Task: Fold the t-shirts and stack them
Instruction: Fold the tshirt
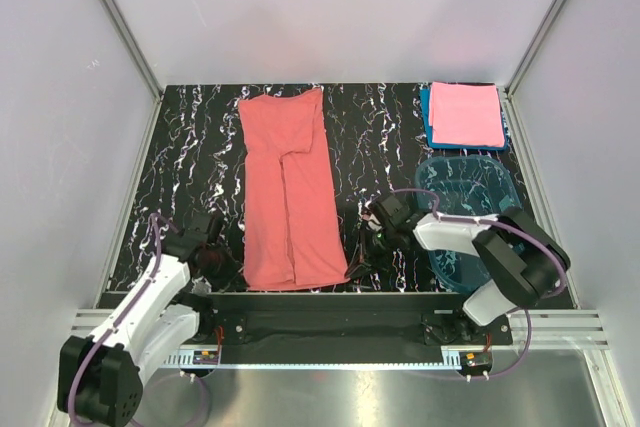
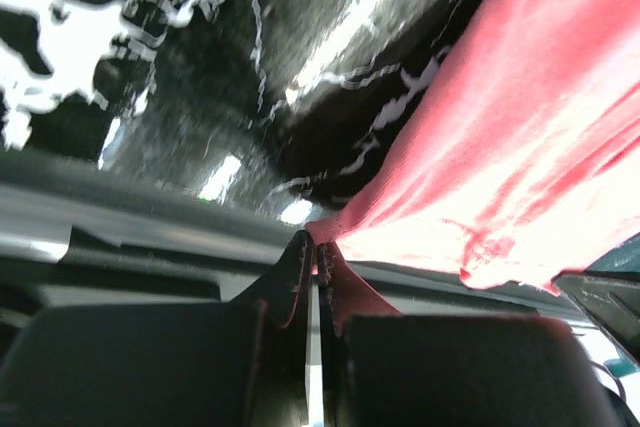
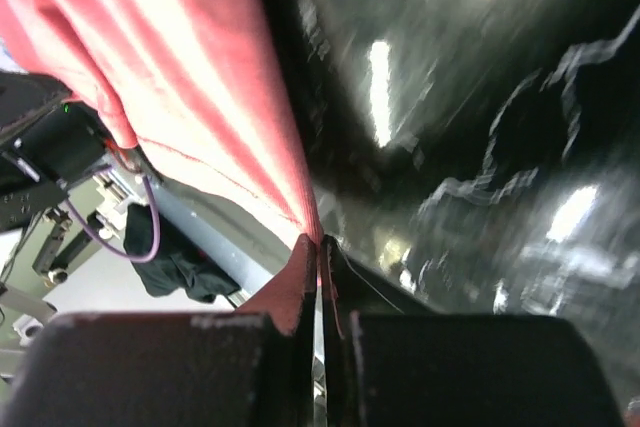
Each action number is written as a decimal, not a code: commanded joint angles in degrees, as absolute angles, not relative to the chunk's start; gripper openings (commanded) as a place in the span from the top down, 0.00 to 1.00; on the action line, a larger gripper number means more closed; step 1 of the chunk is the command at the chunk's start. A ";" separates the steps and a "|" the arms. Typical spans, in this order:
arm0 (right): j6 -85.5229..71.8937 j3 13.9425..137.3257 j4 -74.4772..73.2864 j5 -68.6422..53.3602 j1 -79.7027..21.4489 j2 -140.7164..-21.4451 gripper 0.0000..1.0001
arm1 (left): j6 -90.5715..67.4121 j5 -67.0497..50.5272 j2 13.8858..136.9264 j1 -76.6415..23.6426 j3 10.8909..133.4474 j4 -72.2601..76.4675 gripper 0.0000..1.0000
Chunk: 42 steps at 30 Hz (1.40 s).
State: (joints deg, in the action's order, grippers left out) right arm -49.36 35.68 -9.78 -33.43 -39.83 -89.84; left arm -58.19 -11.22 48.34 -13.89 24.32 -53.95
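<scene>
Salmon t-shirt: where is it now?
Top view: the salmon t-shirt lies lengthwise at the middle of the table, left of the blue tub, near corners pinched by the left gripper and right gripper.

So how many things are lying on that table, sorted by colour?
Salmon-red t-shirt, spread flat: 1
Pink folded t-shirt: 1
Blue folded t-shirt, under the pink one: 1
Clear blue plastic tub: 1
Total: 4
</scene>
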 commanded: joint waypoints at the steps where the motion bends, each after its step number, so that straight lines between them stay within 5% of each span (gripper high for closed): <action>1: -48.25 36.12 -14.49 -32.52 -40.69 -85.44 1.00 | -59.15 -10.19 46.23 -14.15 27.24 -58.09 1.00; 8: -42.82 49.55 -22.40 -32.34 -37.89 -89.10 1.00 | -54.85 -6.78 51.93 -14.15 41.11 -60.82 1.00; 24: -25.67 103.08 -47.98 -30.06 -26.19 -122.16 1.00 | -44.47 -1.06 102.37 -11.87 89.62 -61.78 1.00; 42: -24.44 124.09 -50.89 -34.72 -22.76 -139.83 1.00 | -42.89 -4.66 117.68 -6.42 100.64 -60.30 1.00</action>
